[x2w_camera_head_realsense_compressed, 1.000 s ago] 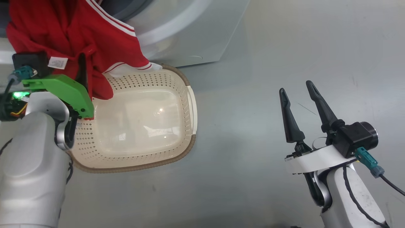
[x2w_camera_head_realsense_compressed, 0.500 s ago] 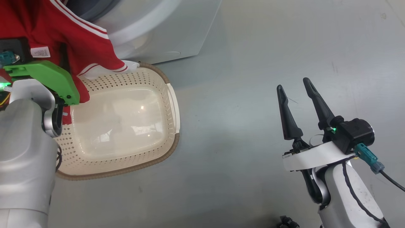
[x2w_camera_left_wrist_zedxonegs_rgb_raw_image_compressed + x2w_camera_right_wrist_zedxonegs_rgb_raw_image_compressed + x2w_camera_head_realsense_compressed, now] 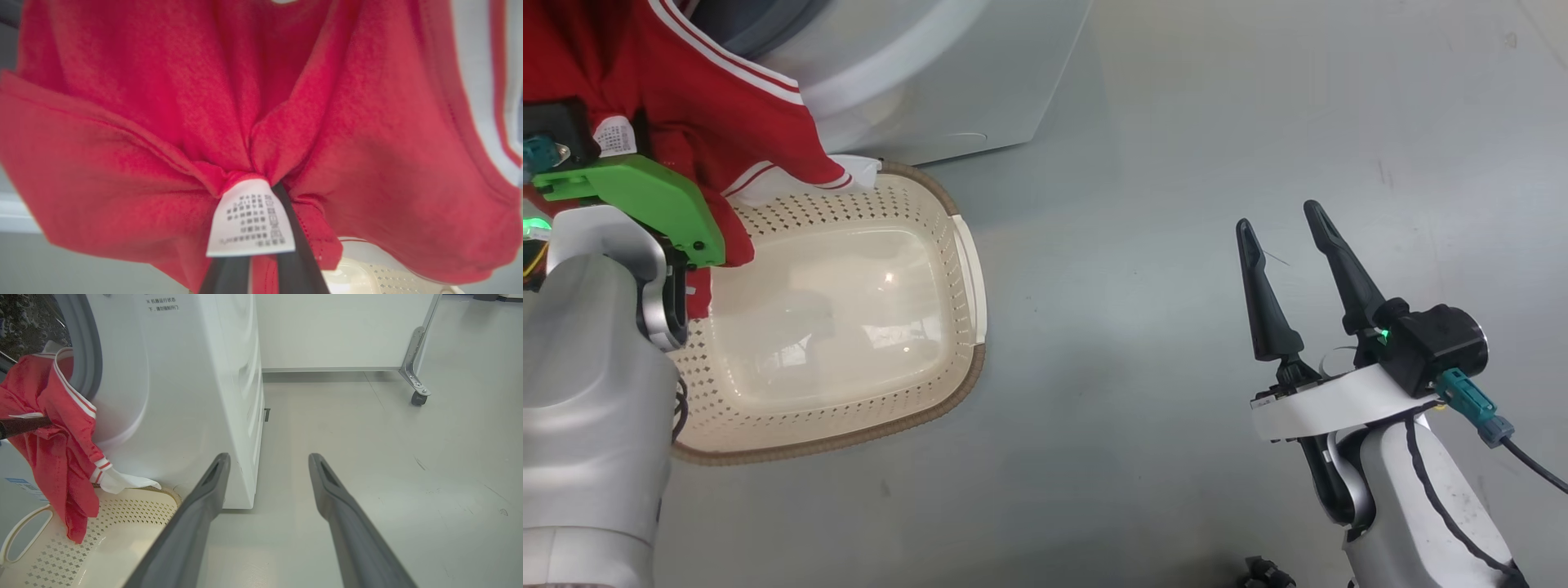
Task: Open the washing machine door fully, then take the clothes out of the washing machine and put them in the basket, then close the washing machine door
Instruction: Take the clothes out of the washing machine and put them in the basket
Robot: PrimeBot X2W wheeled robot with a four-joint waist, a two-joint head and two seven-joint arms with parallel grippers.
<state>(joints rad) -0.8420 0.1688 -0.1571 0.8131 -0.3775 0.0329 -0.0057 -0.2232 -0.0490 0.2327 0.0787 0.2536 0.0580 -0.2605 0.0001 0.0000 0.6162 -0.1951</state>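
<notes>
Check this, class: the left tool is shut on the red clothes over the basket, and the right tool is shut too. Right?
No: the right tool is open, jaws apart, as the head view shows. The left tool is indeed shut on the red clothes over the basket.

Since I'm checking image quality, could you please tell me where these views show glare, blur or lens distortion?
Head view: sharp, with glare spots on the glossy floor of the basket. Left wrist view: the clothes are very close and soft, the white care label somewhat crisper. Right wrist view: evenly lit, sharp, though the wide lens seems to bow the washing machine.
</notes>
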